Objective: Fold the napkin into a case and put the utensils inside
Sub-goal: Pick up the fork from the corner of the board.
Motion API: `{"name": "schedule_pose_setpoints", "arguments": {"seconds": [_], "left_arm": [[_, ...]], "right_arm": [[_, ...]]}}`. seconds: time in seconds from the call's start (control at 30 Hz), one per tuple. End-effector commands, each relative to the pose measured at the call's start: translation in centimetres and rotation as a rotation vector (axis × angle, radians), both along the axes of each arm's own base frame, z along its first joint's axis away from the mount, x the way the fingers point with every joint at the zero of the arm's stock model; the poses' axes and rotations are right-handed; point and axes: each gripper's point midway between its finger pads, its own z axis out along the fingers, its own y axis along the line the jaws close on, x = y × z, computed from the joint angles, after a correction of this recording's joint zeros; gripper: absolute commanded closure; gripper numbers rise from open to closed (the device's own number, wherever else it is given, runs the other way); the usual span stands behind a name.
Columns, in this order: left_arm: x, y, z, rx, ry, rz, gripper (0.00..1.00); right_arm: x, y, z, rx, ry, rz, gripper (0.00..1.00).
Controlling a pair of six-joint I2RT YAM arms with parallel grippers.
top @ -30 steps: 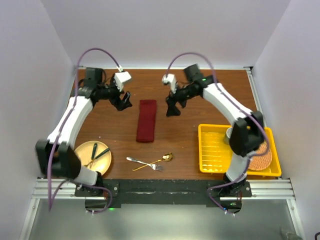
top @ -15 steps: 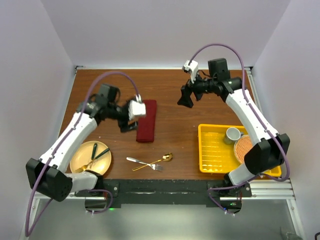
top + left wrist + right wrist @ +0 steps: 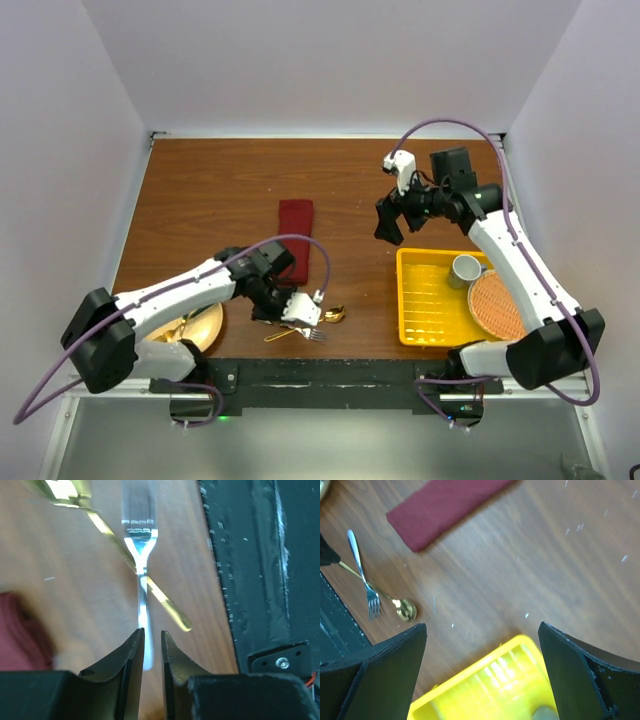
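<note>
- My left gripper (image 3: 152,632) is low over the near edge of the brown wooden table (image 3: 220,190). The jaws are drawn close together above the handle end of the slim silver metal fork (image 3: 141,550) and do not hold it.
- The fork lies flat on the wood, and the shiny gold spoon (image 3: 165,602) crosses it at the neck, touching.
- I judge the fork to be light, stiff and slick. It has little height to catch, so I would pinch across the narrow handle near its end. Held that far out it may swing, and it could drag the spoon along.
- The dark red cloth napkin (image 3: 294,235) is folded to a narrow strip and lies mid-table, well apart from the cutlery. It looks soft and limp, and likely to slide or bunch if the fork pushes at it.
- My right gripper (image 3: 481,626) has its jaws wide apart and holds nothing. It hovers over bare wood between the napkin and the yellow plastic tray (image 3: 430,300).
</note>
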Motion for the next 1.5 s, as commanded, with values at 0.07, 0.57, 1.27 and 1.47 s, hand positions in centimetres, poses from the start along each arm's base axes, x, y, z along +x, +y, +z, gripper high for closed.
{"name": "schedule_pose_setpoints", "arguments": {"seconds": [0.07, 0.57, 1.27, 1.47], "left_arm": [[-0.6, -0.8, -2.7, 0.071, -0.046, 0.004, 0.76], [0.9, -2.5, -4.4, 0.084, -0.115, 0.002, 0.73], [-0.5, -2.8, -6.8, 0.115, -0.056, -0.045, 0.89], [-0.6, -3.7, -5.0, 0.074, -0.044, -0.044, 1.00]], "right_arm": [[-1.2, -1.5, -0.2, -0.012, 0.000, -0.093, 0.02], [-1.6, -3.0, -0.1, -0.006, 0.005, -0.141, 0.02], [-2.2, -3.4, -0.1, -0.011, 0.009, -0.141, 0.02], [-2.3, -3.2, -0.4, -0.009, 0.021, -0.130, 0.02]]}}
